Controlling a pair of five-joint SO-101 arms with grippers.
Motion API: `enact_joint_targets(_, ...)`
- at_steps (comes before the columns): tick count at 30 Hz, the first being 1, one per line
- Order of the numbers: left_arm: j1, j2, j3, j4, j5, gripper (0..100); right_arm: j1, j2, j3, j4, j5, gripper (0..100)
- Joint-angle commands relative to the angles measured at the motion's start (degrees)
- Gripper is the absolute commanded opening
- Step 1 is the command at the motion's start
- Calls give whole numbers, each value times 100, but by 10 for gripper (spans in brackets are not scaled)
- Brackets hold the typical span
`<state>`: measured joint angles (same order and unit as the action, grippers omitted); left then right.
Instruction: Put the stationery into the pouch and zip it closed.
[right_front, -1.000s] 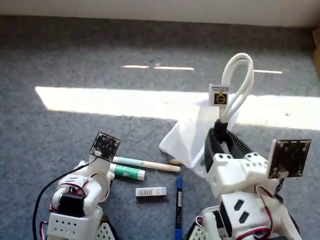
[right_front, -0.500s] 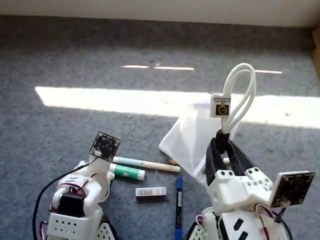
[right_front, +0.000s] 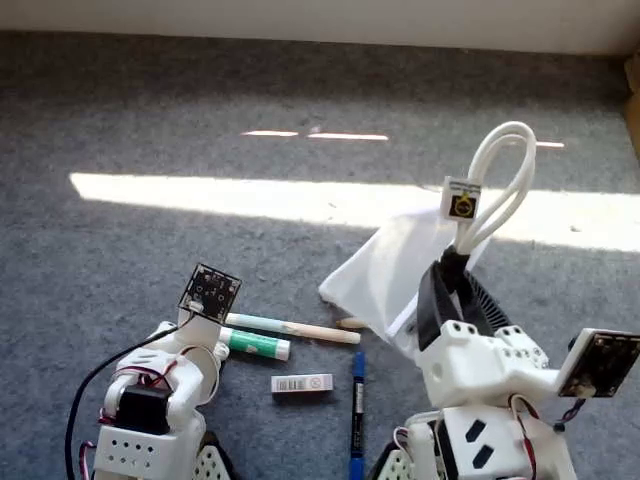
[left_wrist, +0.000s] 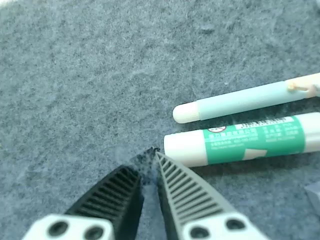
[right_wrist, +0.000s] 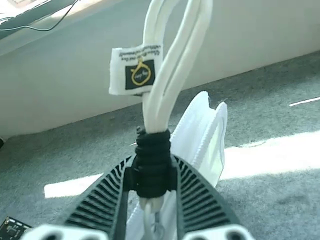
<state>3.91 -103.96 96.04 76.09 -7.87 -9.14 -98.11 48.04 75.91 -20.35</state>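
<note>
Pouch (right_front: 385, 268) dangling from its cord loop (right_wrist: 170, 60), loop pointing straight out past right gripper (right_wrist: 152, 167), jaws clamped on its black binding, left gripper (left_wrist: 150, 155) jaws together beside glue stick (left_wrist: 240, 142) end.

The right gripper (right_front: 455, 268) holds the pouch (right_front: 385, 272) by its white cord loop (right_front: 503, 180).

Blue pen (right_front: 356, 420) — lower end cut off; pouch (right_front: 385, 272) part-hidden behind right arm (right_front: 485, 362).

Swung right claw (right_front: 452, 278) further rightward, loop (right_wrist: 175, 75) still pinched in it, tag (right_front: 462, 198) riding just above, pouch (right_front: 385, 270) dragged along behind, hanging from the grip.
</note>
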Motion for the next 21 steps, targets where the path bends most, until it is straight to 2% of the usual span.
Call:
enact_joint_targets(1, 13, -13, 110, 35, 70, 6, 409, 382, 242, -198, -246, 4)
enact_joint_targets(12, -40, -31, -198, 44, 53, 7, 488, 338, 1051, -866, -316, 4)
enact_joint_targets(19, -1235, -31, -1622, 26, 53, 7, 514, 330, 1095, -884, -325, 4)
enact_joint_targets(21, -1305, -31, -2026, 26, 53, 7, 514, 330, 1095, -884, -440, 4)
